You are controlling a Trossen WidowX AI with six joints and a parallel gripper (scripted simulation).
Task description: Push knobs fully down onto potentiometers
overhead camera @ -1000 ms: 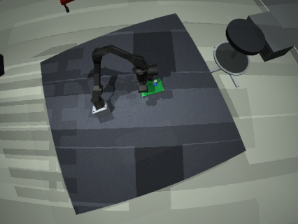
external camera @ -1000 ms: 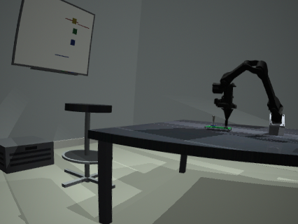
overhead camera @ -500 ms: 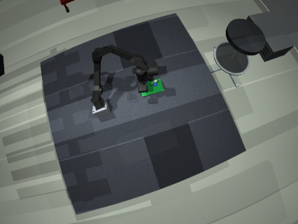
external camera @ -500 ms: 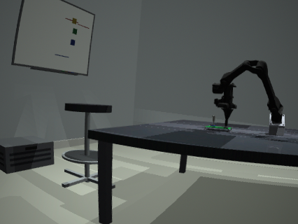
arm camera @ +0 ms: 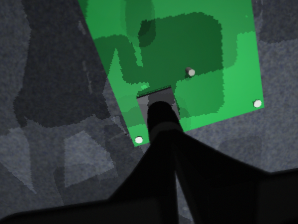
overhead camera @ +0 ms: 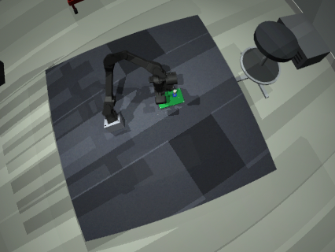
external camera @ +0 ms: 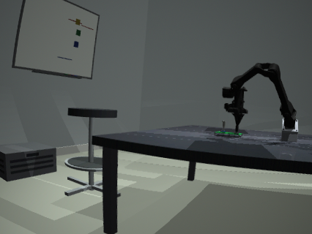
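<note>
1. One gripper [overhead camera: 160,99] [external camera: 237,129] [arm camera: 168,138], pressed together with nothing pinched, pointing down over the green circuit board [overhead camera: 173,104] [external camera: 220,133] [arm camera: 241,85] on the table [overhead camera: 157,165] [external camera: 161,145].
2. Wrist view: grey potentiometer [arm camera: 160,115] right at the tips, pale knob toward 1 o'clock. Closed tips probably make a solid pusher — straight down, so the pot doesn't get levered loose.
3. Top view: pale knob [overhead camera: 174,91] at roughly 2 o'clock from the claw — can't judge its seating.
</note>
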